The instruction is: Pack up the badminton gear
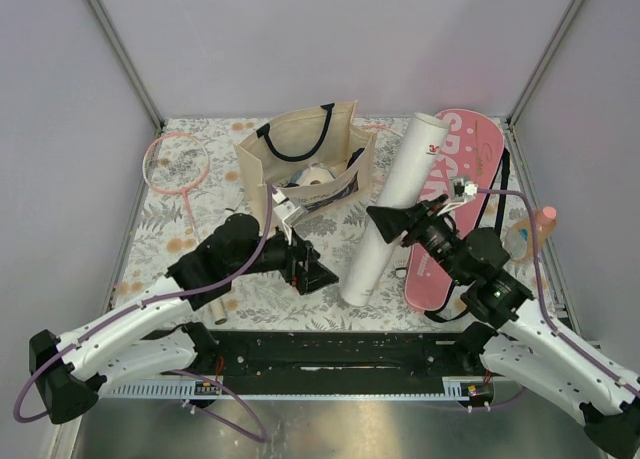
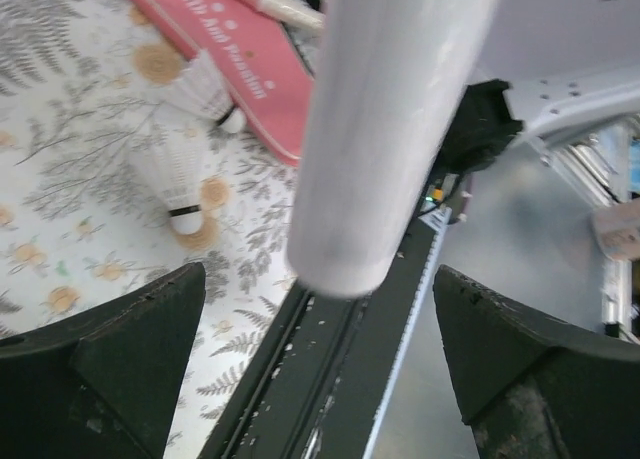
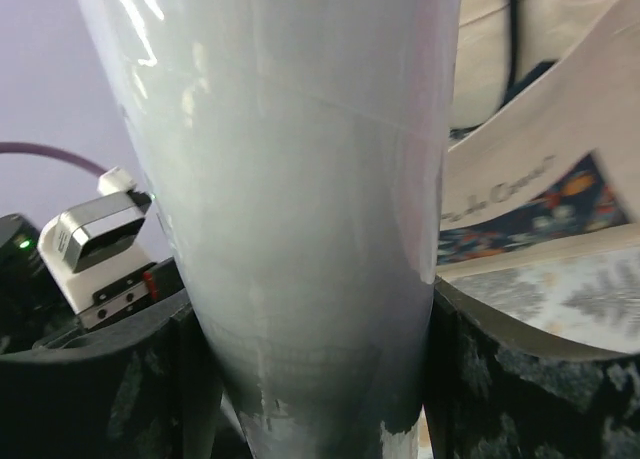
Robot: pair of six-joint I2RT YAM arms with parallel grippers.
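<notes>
So the tube is clamped by the right gripper, long axis slanting back-right; the left gripper is spread wide by its near end.

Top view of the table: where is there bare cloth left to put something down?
Best is the left front patch of flowered cloth, bordered by the pink-framed racket and the left arm. A narrower gap lies between that racket and the beige tote bag. Centre and right are crowded: long white tube, pink racket-shaped cover, small pink-capped bottle.
</notes>
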